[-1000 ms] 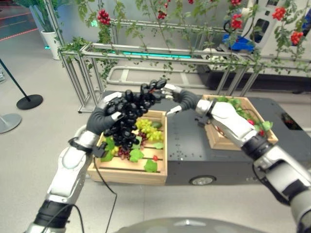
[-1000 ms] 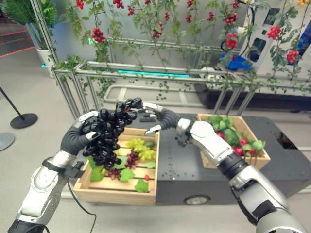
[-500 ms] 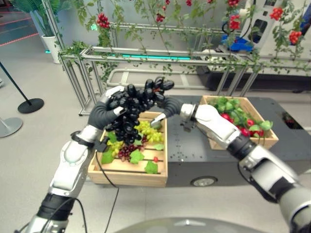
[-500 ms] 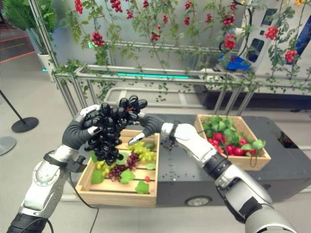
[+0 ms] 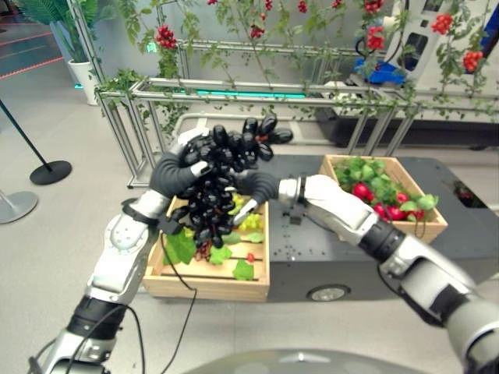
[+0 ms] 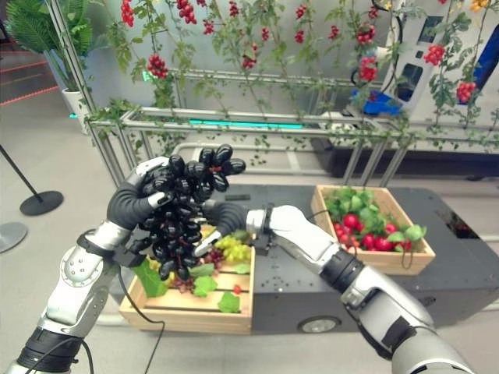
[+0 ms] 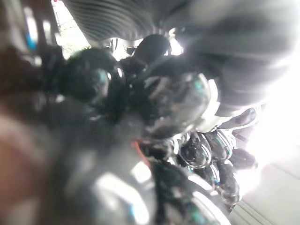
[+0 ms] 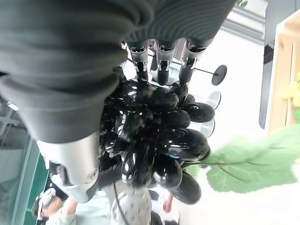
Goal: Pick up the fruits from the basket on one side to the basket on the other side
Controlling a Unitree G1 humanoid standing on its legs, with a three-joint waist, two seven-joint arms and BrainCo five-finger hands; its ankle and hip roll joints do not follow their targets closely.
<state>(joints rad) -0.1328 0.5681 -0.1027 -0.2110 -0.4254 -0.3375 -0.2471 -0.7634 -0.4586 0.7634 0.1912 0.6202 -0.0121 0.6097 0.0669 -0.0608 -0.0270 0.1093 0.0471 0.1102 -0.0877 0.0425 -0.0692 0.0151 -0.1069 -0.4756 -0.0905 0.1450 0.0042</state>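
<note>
Both hands have drawn closer together since a second ago, and the right hand (image 6: 221,217) has slid in beside the middle of the black grapes (image 5: 219,178), where earlier it hovered beside their top. The left hand (image 5: 175,171) is curled round the upper part of the bunch, holding it up left of centre in the head views so that it hangs free above the left basket (image 5: 204,280). The right hand's fingers (image 8: 160,58) reach straight along the far side of the bunch in its own wrist view; they touch the berries but do not look closed on them. It seems placed to take the weight for a handover, since the left arm would have to cross the whole cart to deliver.

Below the bunch, the left basket has green grapes (image 6: 231,247), a few red ones and leaves in it. Across the dark cart top (image 5: 295,226), at the right of the frame, the right basket (image 5: 431,228) holds red fruit (image 6: 360,230) among leaves; that is where the bunch should go. Behind stands a metal frame (image 5: 234,86) hung with vines.
</note>
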